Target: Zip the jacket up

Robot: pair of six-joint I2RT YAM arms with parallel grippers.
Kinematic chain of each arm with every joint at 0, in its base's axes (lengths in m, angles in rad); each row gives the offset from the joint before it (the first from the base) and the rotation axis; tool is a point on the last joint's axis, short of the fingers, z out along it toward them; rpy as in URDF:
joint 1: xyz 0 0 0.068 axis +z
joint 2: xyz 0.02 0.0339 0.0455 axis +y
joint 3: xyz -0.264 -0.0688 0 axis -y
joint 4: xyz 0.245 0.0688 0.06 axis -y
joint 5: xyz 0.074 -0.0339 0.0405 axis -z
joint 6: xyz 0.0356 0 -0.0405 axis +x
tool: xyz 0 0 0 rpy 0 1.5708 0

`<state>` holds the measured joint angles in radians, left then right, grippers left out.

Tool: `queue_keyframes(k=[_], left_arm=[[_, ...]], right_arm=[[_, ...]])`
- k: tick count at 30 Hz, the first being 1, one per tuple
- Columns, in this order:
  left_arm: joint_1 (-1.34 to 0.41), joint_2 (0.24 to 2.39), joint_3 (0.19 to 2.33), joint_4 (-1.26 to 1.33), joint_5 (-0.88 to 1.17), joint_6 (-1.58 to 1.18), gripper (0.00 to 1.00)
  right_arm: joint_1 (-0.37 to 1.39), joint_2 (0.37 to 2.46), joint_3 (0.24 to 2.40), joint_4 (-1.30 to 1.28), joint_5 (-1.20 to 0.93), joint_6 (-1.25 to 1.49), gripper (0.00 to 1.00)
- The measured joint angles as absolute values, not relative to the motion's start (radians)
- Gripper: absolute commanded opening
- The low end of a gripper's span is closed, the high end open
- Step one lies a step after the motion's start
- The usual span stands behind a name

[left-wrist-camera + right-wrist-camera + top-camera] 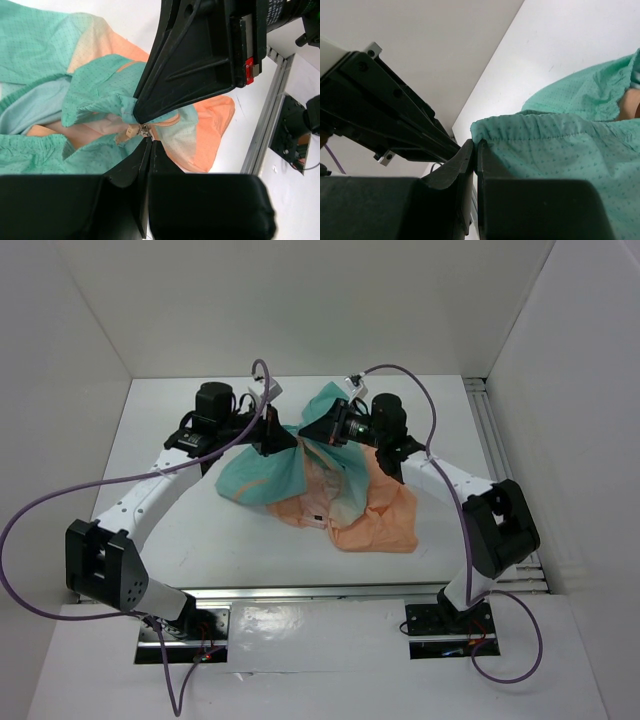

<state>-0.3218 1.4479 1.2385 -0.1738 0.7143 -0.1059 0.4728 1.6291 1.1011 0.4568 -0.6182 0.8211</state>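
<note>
- Grip on the left side: the left fingers (131,167), black and wedge-shaped, are pressed together with no gap. Their tips sit right at the small metal zipper slider (145,131) and its tan pull tab (131,133). I cannot tell if they pinch the slider itself or only the cloth under it.
- Between the two arms, the thin, soft jacket of teal-green fabric fading to peach-orange (345,512) lies bunched near the middle of the white worktop (190,540). Its upper part is lifted up to both arms.
- The right fingers (454,167) are clamped on the gathered teal edge of the jacket, almost tip to tip with the left ones.
- The step in hand seems to be running the slider along the teeth, and most of the front looks open and crumpled.
- To do it well, the right fingers should hold the cloth taut in line with the zipper. The left fingers should then draw the slider straight and slowly, so that no loose fabric is caught. It is better to make sure of the hold on the pull tab first.
</note>
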Motion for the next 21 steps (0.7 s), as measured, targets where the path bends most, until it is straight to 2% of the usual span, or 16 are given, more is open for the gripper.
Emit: queue_keyframes(k=[21], left_arm=[[-0.327, 1.437, 1.236, -0.136, 0.633, -0.139, 0.0]], right_arm=[[0.503, 1.66, 1.19, 0.421, -0.506, 0.843, 0.0]])
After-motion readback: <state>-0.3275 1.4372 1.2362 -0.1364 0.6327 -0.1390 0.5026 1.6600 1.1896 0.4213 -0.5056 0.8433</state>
